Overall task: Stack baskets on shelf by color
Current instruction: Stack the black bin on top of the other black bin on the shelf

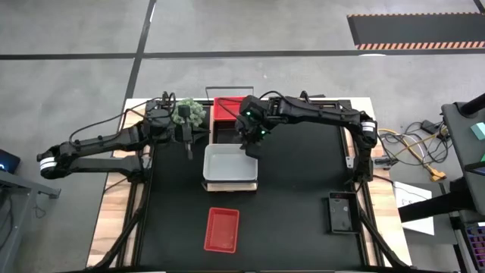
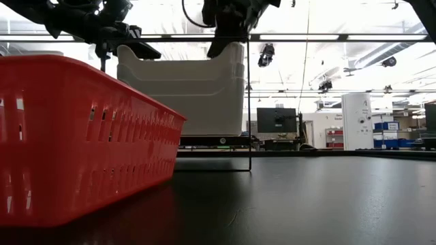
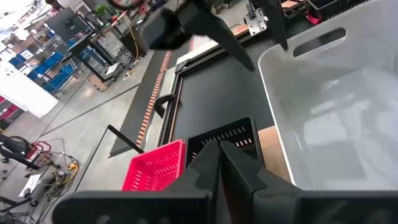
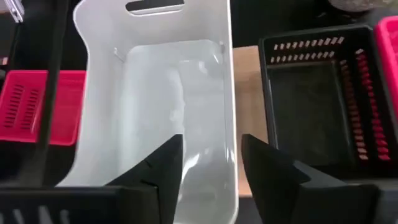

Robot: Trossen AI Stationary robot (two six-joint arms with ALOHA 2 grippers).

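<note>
The left gripper [image 1: 187,144] hangs by the green plant [image 1: 189,113], just left of the white baskets [image 1: 229,164], and its fingers are pressed together on nothing. Those white baskets sit nested in a pile on the wood shelf [image 1: 229,186] in the middle of the table [image 1: 303,197]. They look light, hard and a bit slippery, so I think the thin rim or the handle hole [image 4: 155,7] at the end is the best place to pinch. Behind them sit a black basket [image 4: 311,99] and a red basket [image 1: 224,110]. The right gripper [image 1: 250,144] hangs over the far right corner of the white pile with its fingers apart and holding nothing. One more red basket [image 1: 222,229] lies alone at the front of the table, well apart from the shelf. There is lots of bare table around it, so a lift should be easy. The thin wire frame [image 2: 248,109] at the shelf end could catch a basket coming in low.
</note>
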